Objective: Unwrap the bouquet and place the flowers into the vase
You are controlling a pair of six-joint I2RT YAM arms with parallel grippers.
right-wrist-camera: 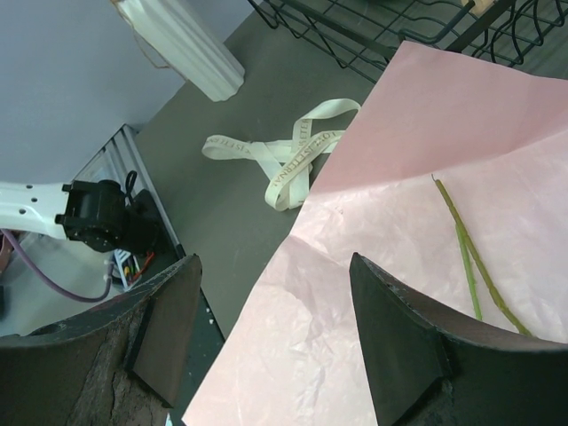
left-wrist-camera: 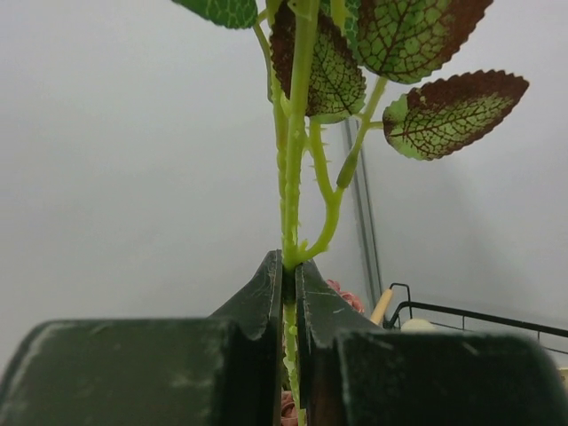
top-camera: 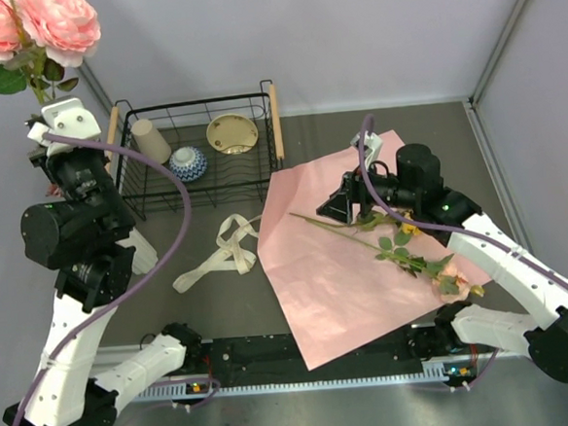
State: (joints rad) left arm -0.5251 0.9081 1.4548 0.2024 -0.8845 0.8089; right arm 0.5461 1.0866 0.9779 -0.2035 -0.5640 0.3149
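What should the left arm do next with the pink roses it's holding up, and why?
Probably lower the left claw toward the vase, the cream ribbed shape left of the wire rack. The claw is shut on the green stem of the pink roses, which are held high with nothing left to clear. Another flower lies on the pink paper, waiting its turn.

I see my left end effector (left-wrist-camera: 288, 268) clamped on an upright thorny green stem (left-wrist-camera: 294, 177); veined leaves (left-wrist-camera: 453, 111) above; wire basket (left-wrist-camera: 484, 314) lower right.

Pink paper (top-camera: 333, 288), cream ribbon (top-camera: 230, 248), pink roses (top-camera: 42, 23)
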